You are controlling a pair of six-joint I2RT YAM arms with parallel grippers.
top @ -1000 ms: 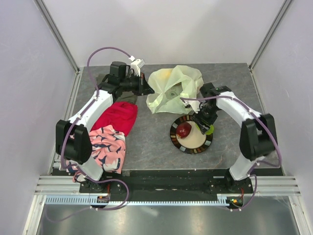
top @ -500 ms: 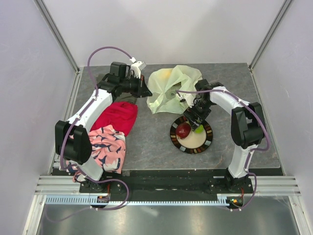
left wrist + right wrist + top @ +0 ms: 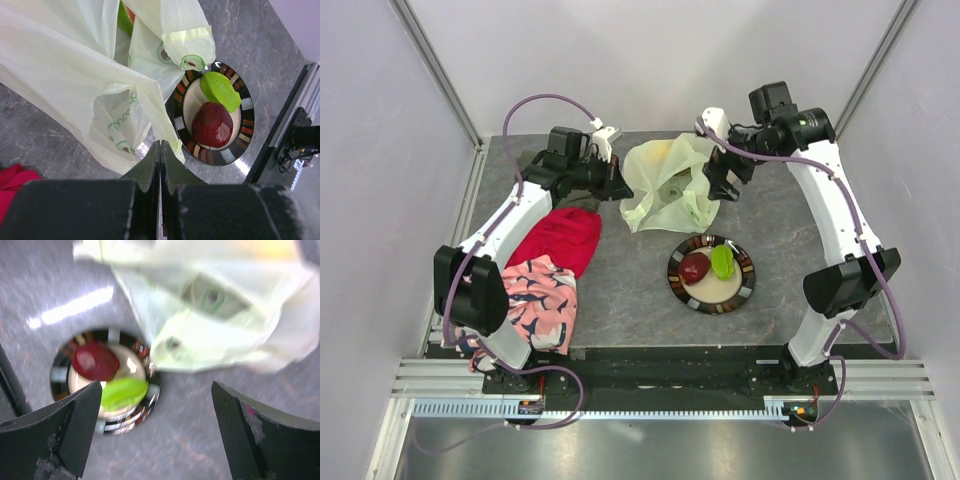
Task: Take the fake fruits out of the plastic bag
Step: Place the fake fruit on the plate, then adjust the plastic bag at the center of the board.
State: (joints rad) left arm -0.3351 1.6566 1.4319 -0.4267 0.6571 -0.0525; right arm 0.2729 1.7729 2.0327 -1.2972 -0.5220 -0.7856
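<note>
L gripper (image 3: 160, 150) is pinching plastic bag (image 3: 670, 185) at its edge, jaws closed on film. R gripper (image 3: 723, 183) is hanging wide open, empty, at bag's right side. Apple (image 3: 696, 267) and green piece (image 3: 723, 261) are lying on plate (image 3: 675, 285). Other fake fruits prob. sitting inside bag. Rec: R entering via mouth, gripping fruit only, not film.

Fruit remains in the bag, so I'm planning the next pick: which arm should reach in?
Right. The right fingers are open and empty beside the plastic bag, while the left fingers are shut on the bag's edge, holding it.
</note>
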